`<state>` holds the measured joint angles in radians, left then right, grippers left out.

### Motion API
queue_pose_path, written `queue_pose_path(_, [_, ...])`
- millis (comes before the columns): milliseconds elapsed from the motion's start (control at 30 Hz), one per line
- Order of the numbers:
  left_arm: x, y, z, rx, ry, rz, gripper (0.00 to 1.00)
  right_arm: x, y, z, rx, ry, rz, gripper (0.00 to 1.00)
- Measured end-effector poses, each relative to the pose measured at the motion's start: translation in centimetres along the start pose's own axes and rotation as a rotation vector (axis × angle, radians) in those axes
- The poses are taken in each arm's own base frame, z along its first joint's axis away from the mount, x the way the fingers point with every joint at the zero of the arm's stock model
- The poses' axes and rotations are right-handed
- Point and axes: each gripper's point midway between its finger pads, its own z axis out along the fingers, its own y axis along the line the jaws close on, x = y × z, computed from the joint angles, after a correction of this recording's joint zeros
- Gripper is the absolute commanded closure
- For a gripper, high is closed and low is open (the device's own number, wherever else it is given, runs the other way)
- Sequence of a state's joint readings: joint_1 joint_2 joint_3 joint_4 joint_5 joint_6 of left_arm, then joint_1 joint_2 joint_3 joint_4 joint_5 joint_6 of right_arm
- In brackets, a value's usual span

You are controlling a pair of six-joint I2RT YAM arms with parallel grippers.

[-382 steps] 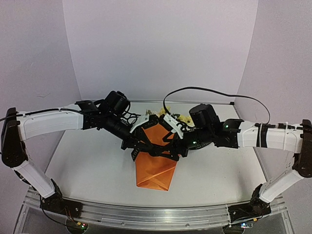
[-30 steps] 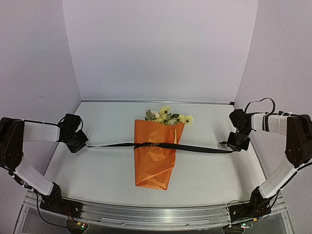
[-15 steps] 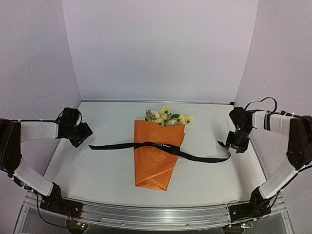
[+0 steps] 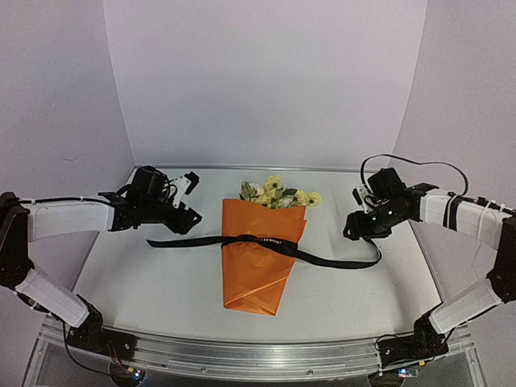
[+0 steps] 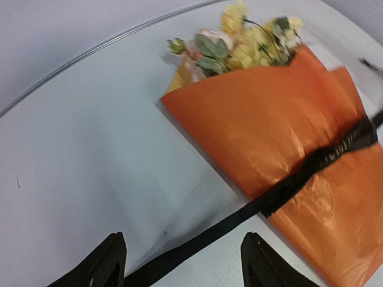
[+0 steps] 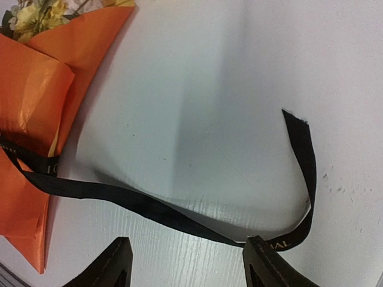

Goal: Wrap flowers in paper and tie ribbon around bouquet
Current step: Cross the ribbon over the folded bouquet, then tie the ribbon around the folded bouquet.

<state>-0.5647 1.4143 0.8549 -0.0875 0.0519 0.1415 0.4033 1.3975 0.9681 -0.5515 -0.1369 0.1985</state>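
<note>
At the middle of the pale surface (image 4: pixel 153 282) lies the bouquet (image 4: pixel 258 270), its narrow folded end toward the arms' bases and its wide end toward the back wall. Orange paper (image 4: pixel 250 222) forms the cone. The flowers (image 4: pixel 276 192), yellow and cream with a few green leaves, poke out of the wide end.

Across the cone's waist runs the ribbon (image 4: pixel 266 239), black, with pale lettering showing where it crosses the paper. It looks crossed over itself at the front, but whether it is knotted cannot be told. Its left tail lies nearly straight on the surface and ends just below the left hand (image 4: pixel 192 200). Its right tail slants toward the near right, then curls back up in a loop, with its cut end near the right hand (image 4: pixel 353 214).

Both hands are released and grasp nothing. The left hand hovers to the left of the bouquet, near its upper corner, with its fingers spread wide and pointing at the paper. Seen from the left wrist, the ribbon tail lies on the surface and passes below the gap between the two fingertips (image 5: pixel 105 263). The right hand hangs to the right of the bouquet, also spread wide. Seen from the right wrist, the bend of the curled tail lies just by one fingertip (image 6: pixel 263 263); whether the two touch cannot be told.
</note>
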Motion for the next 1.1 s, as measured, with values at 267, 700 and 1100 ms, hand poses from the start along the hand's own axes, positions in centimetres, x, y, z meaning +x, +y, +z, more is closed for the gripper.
queue_pose_path(267, [5.0, -5.7, 3.8, 0.185, 0.122, 0.394, 0.28, 1.1, 3.9, 0.7, -0.1, -0.008, -0.16, 0.34])
queue_pose_path(700, [6.6, -5.5, 8.1, 0.15, 0.123, 0.618, 0.27, 2.2, 5.2, 1.5, -0.128, -0.012, -0.219, 0.34])
queue_pose_path(1100, [6.1, -5.4, 9.7, 0.133, 0.091, 0.664, 0.76, 2.9, 6.3, 3.0, -0.15, 0.015, -0.279, 0.33])
